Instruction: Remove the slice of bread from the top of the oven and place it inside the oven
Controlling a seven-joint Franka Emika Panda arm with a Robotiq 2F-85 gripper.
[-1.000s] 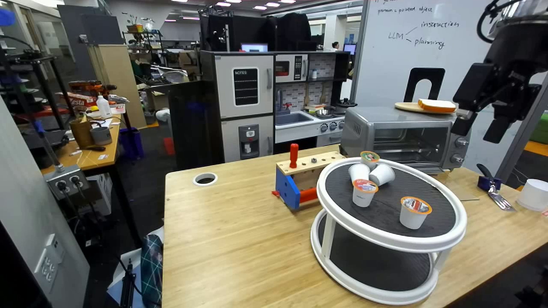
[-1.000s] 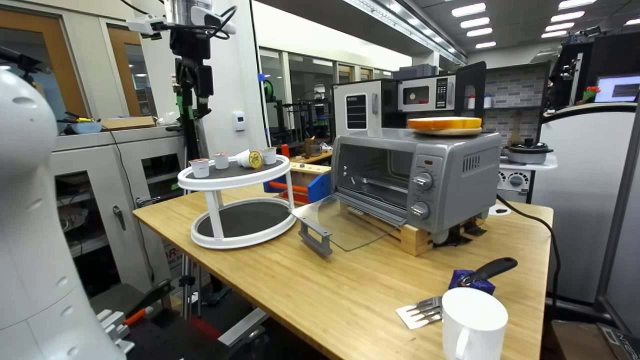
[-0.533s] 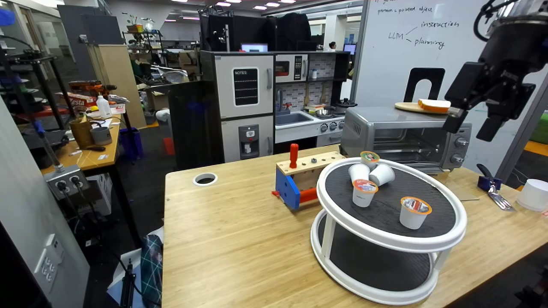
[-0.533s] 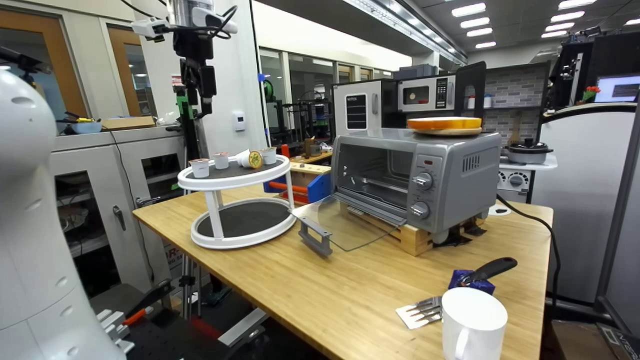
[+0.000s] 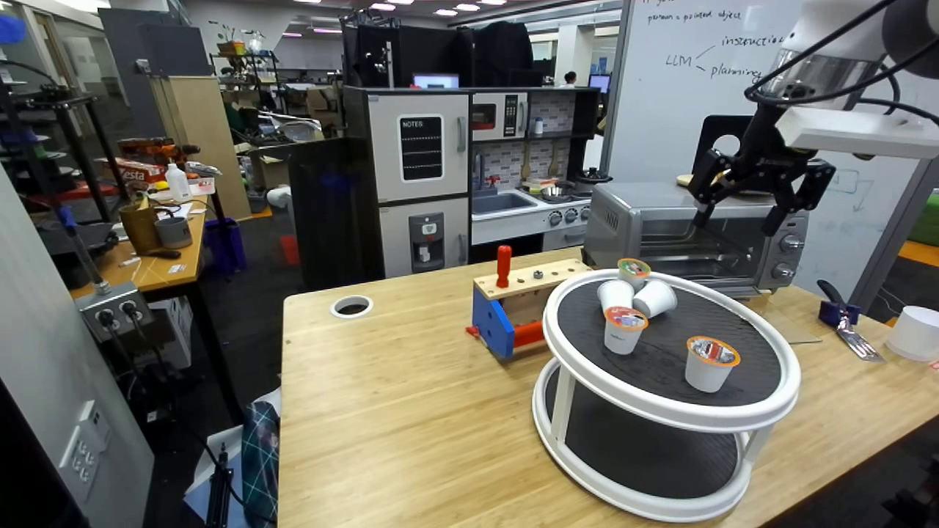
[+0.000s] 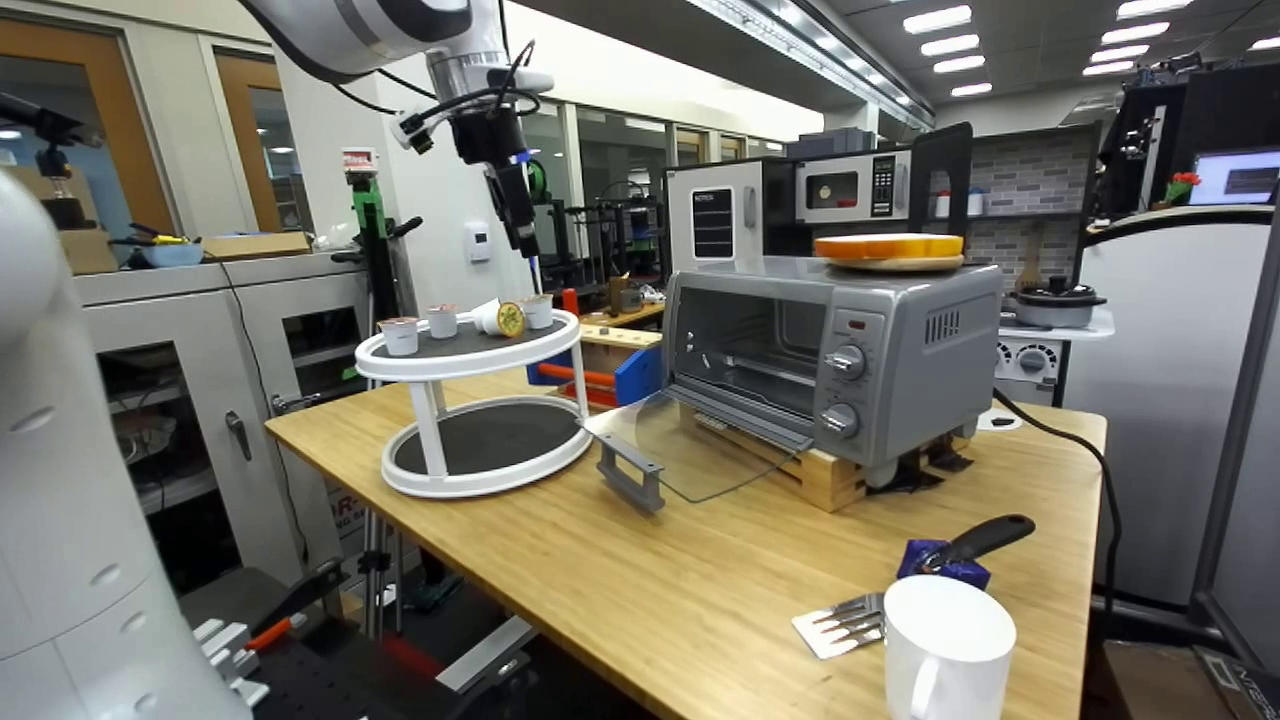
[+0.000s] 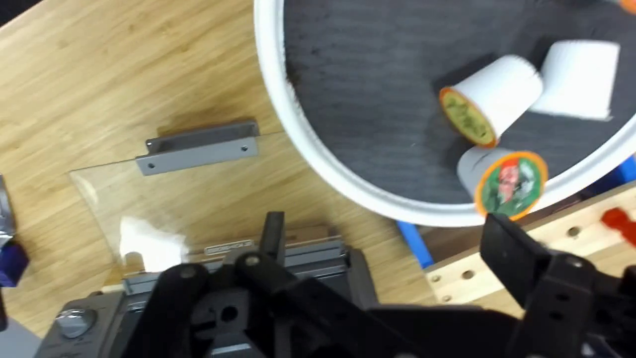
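Since the slice of bread [image 6: 888,246] sits on a board [image 6: 895,265] atop the oven [image 6: 828,345], upper right in an exterior view, I'd call this the approach. The gripper [image 6: 527,246], upper left there, is spread wide, holding nothing; next it probably needs to head right and pinch bread, not board.

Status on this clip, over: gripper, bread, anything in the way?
Gripper open, empty. Bread slice on thin board atop oven. Glass door open; white stand close by, may crowd the approach.
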